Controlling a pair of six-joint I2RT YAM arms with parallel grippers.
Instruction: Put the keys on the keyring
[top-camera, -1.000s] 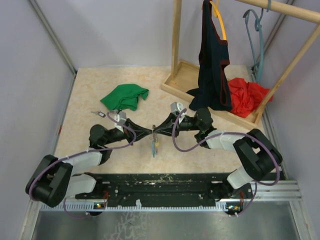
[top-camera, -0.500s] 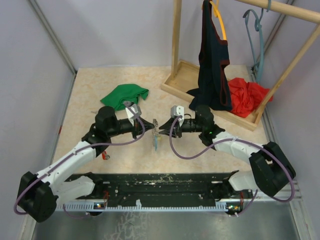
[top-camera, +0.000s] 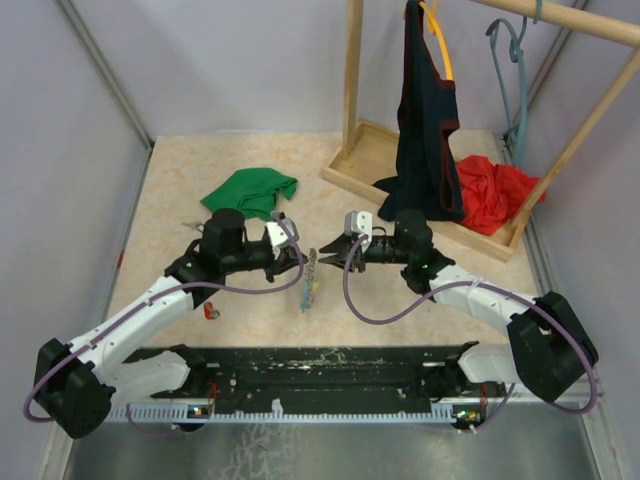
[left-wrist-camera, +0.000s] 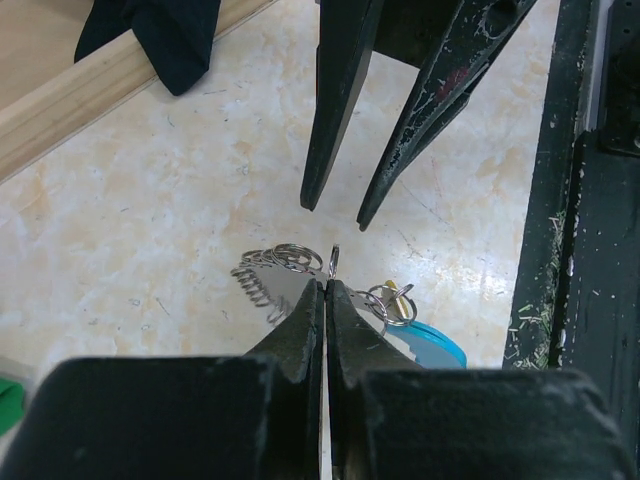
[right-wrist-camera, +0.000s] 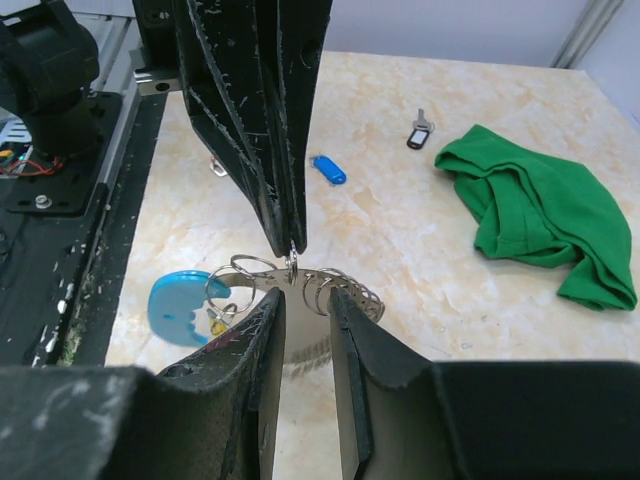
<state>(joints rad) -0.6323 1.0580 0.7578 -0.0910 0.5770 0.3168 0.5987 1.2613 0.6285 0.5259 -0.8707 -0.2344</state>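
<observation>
The left gripper (left-wrist-camera: 327, 285) is clamped shut on the keyring (left-wrist-camera: 285, 258), pinching one of its silvery rings above the table (top-camera: 400, 300). A light blue tag (left-wrist-camera: 432, 346) and a yellow key (left-wrist-camera: 400, 303) hang from the ring. The right gripper (right-wrist-camera: 305, 300) faces it with jaws parted, holding nothing, its tips just short of the ring. A blue key (right-wrist-camera: 328, 170) lies loose on the table near the green cloth (right-wrist-camera: 540, 205). A red key (top-camera: 211, 312) lies by the left arm.
</observation>
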